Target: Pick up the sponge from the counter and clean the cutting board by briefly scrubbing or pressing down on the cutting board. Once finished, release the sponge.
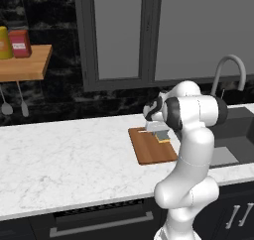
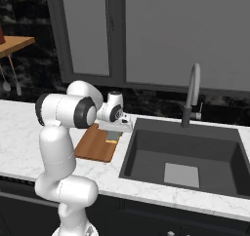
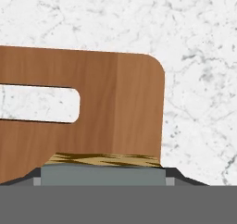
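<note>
So your pincer [image 1: 159, 133] has the sponge [image 1: 163, 135] clamped, sitting on the cutting board [image 1: 151, 147].
It's probably soft and light, so stay on its short sides and press gently into the board on the worktop [image 1: 69, 159].

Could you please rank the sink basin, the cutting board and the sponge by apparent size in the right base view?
1. sink basin, by far
2. cutting board, partly hidden by the arm
3. sponge, a small block under the gripper
</note>
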You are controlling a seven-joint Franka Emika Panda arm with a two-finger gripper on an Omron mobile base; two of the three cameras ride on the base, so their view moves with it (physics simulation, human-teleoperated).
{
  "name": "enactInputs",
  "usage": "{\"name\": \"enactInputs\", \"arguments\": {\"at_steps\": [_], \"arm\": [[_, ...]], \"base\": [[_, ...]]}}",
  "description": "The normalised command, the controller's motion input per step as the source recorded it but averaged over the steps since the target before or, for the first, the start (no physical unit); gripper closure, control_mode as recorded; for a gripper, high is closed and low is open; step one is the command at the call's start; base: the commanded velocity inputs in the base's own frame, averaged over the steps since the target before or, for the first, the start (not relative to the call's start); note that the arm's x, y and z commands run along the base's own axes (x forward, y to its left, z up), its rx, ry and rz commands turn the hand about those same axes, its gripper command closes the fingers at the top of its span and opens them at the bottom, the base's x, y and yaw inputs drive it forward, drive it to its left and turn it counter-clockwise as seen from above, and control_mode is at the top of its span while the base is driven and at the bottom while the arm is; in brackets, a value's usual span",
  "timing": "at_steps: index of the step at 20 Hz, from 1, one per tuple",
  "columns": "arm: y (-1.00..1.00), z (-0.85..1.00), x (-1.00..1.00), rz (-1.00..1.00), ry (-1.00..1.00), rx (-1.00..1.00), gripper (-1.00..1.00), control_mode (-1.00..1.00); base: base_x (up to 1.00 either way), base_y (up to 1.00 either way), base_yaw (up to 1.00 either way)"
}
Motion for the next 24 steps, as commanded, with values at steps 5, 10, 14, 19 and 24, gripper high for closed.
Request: {"name": "enactInputs", "arguments": {"at_steps": [5, 10, 14, 19, 24], "arm": [[0.00, -0.58, 0.00, -0.02, 0.00, 0.00, 1.00, -1.00], [0.00, -0.56, -0.14, -0.01, 0.00, 0.00, 1.00, -1.00], [0.00, -0.56, -0.33, -0.02, 0.00, 0.00, 1.00, -1.00], [0.00, -0.57, -0.48, -0.02, 0.00, 0.00, 1.00, -1.00], [0.00, -0.58, -0.66, -0.02, -0.02, 0.00, 1.00, -1.00]], "base": [[0.00, 0.00, 0.00], [0.00, 0.00, 0.00], [0.00, 0.00, 0.00], [0.00, 0.00, 0.00], [0.00, 0.00, 0.00]]}}
